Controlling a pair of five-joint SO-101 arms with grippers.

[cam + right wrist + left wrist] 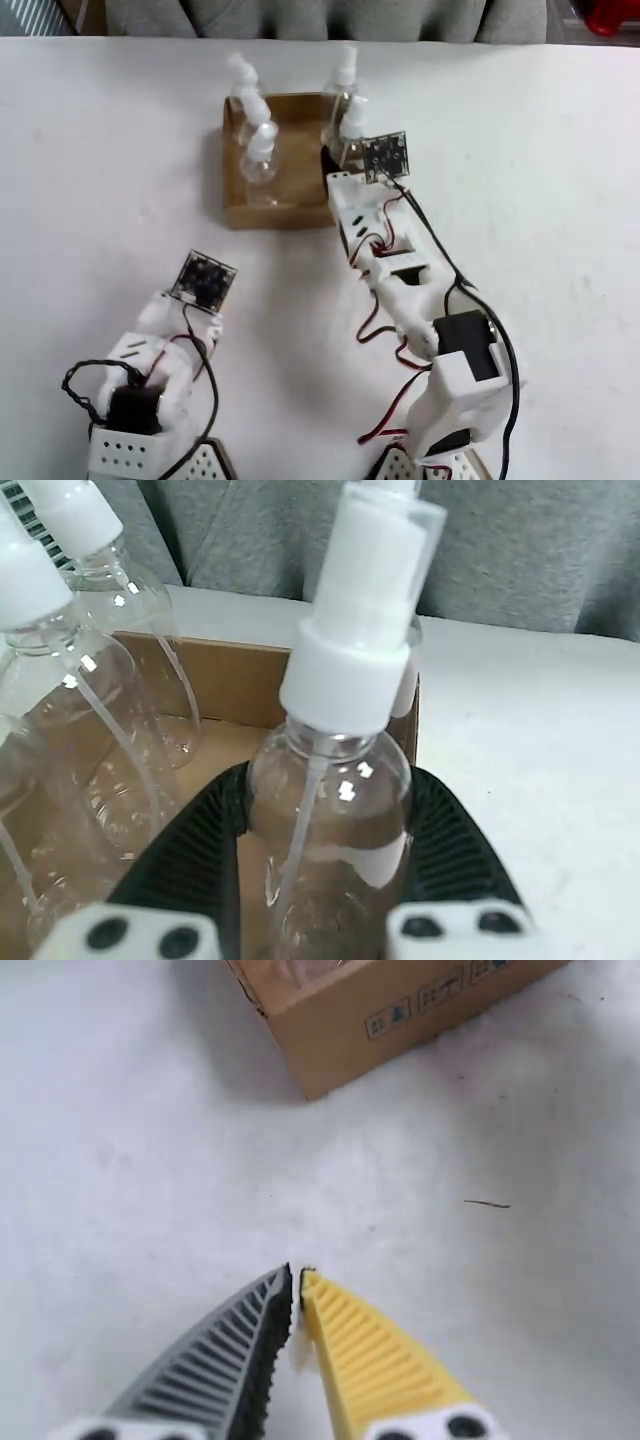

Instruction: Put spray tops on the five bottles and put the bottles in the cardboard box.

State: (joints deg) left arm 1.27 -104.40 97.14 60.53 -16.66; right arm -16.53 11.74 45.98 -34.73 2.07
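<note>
My left tool (297, 1278) hangs pressed together over the tabletop (150, 1160). My right tool (328, 780) pinches a capped bottle (335, 830) mid-body at the edge of the cardboard box (232, 205). It looks light, slick and thin-walled, so I'd squeeze gently.

The left arm (150, 375) sits folded in the lower left of the high view, with its wrist tipped downward. The left pincer (298, 1278) is closed, and its grey and yellow fingers (230, 1350) meet at the tips. The right arm (400, 275) stretches from the lower right up to the frame's centre. The right pincer (330, 780) clasps a bottle (330, 850), with one black finger pressed against each side.
</note>
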